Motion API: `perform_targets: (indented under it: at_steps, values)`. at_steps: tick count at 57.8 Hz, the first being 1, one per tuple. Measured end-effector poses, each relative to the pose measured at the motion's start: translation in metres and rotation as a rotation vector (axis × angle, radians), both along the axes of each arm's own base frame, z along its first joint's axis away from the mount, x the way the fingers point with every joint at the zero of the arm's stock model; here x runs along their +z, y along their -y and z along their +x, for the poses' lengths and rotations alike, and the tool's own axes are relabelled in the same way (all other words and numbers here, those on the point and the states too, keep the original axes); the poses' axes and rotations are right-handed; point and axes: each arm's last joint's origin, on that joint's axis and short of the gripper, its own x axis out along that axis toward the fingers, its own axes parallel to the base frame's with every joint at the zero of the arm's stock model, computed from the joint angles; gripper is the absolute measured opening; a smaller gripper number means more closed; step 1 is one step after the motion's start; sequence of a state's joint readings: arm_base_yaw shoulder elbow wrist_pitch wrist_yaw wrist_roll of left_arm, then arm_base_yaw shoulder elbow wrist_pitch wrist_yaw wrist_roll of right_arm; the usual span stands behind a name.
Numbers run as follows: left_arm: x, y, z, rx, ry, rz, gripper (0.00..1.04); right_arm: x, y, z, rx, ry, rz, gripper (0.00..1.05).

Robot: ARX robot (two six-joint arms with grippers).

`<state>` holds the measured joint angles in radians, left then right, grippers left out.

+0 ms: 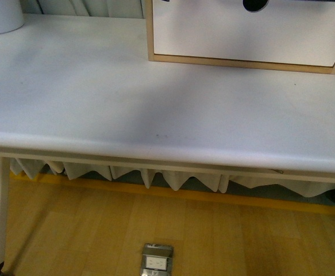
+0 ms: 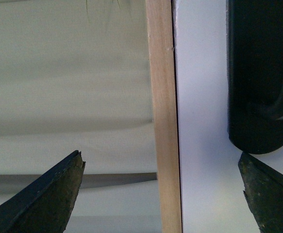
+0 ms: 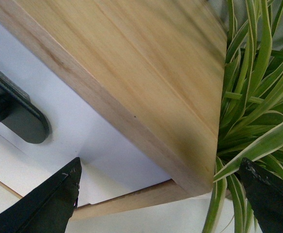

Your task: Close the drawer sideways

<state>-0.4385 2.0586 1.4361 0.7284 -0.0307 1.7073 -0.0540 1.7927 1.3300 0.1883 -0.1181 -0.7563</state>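
Observation:
In the left wrist view the drawer's white front [image 2: 202,121] lies close ahead, with its black bar handle [image 2: 260,73] along one side and the cabinet's light wood edge [image 2: 163,121] beside it. My left gripper [image 2: 160,194] is open and empty, and its fingers [image 2: 58,199] straddle that wood edge. In the right wrist view I see the white front [image 3: 83,126], the handle's rounded end [image 3: 20,116] and a broad light wood panel [image 3: 146,73]. My right gripper [image 3: 163,199] is open and empty near the panel's corner. The front view shows neither gripper.
In the front view the cabinet's wood frame [image 1: 236,62] stands at the back right of the white table [image 1: 127,103], with a white front [image 1: 242,31] and a dark half-round notch [image 1: 254,4]. A striped leafy plant [image 3: 258,97] is close to the right gripper. A white object [image 1: 0,17] is at the back left.

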Motion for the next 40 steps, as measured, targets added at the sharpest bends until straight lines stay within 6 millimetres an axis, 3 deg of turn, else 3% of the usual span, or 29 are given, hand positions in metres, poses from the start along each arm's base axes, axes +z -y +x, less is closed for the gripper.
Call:
perform_targets:
  at_steps: [13,23,30,40]
  values:
    - [-0.001,-0.002,-0.003,0.001,0.01,-0.027,0.98,0.0,0.0,-0.004,0.003,-0.007,0.032,0.95]
    - [-0.001,-0.01,-0.018,0.033,0.008,-0.09,0.98,0.001,0.002,-0.027,0.023,-0.032,0.075,0.95]
    - [0.006,-0.019,-0.045,0.048,0.028,-0.188,0.98,0.009,0.008,-0.054,0.025,-0.015,0.108,0.95]
    - [0.013,-0.035,-0.1,0.08,-0.006,-0.382,0.98,0.022,0.013,-0.1,0.021,0.039,0.151,0.95]
